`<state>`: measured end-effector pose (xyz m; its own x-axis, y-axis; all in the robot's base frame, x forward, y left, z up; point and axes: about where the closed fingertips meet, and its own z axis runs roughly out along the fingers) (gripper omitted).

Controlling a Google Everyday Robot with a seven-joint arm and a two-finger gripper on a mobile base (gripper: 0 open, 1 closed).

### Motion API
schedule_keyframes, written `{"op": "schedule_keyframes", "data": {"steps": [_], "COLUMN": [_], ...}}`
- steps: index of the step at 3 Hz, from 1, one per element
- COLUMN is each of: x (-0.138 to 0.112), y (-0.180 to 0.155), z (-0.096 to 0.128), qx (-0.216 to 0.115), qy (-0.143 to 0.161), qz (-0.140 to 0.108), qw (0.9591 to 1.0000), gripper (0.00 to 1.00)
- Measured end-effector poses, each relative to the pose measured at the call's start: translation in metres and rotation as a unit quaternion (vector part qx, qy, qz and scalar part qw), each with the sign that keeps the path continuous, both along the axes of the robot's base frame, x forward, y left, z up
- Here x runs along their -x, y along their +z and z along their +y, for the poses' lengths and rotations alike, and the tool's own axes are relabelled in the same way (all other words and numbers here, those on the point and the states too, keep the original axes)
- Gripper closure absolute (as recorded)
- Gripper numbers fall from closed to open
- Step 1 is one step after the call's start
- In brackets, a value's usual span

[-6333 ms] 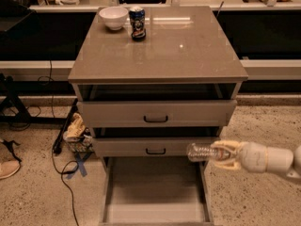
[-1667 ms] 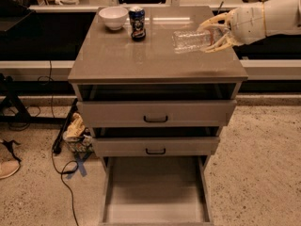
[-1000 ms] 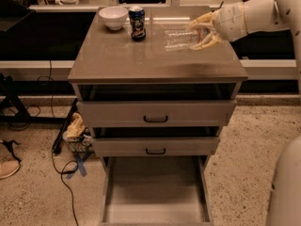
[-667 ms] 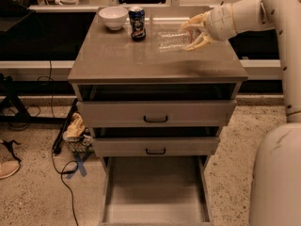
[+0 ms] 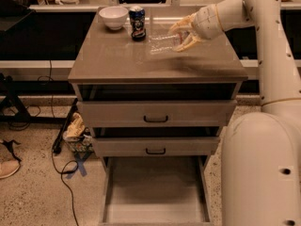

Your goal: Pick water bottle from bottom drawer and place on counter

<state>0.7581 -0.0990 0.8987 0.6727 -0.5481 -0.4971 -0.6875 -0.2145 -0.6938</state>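
Note:
The clear ribbed water bottle lies sideways in my gripper, just above the middle of the glossy grey-beige counter. The gripper's pale fingers are opening at the bottle's right end, its other end pointing left. My white arm reaches in from the right. The bottom drawer stands pulled out below, its flat floor bare.
A white bowl and a dark blue printed can stand at the counter's back left. Two shallower drawers with black handles sit slightly open. Cables and a crumpled bag lie on the floor at left. My arm's white body fills the lower right.
My gripper carried the bottle up from the bottom drawer to the counter, then leftward and lower over its middle. The arm's body has come into view at right.

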Motion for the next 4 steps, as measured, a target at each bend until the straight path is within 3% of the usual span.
{"op": "schedule_keyframes", "data": {"steps": [3,4], "x": [-0.015,-0.018], "y": [-0.022,-0.022], "z": [0.017,0.015], "qx": [0.026,0.024], "qy": [0.001,-0.003], "qz": [0.028,0.029], "qw": [0.9993,0.9993], "gripper": [0.11,0.0]}}
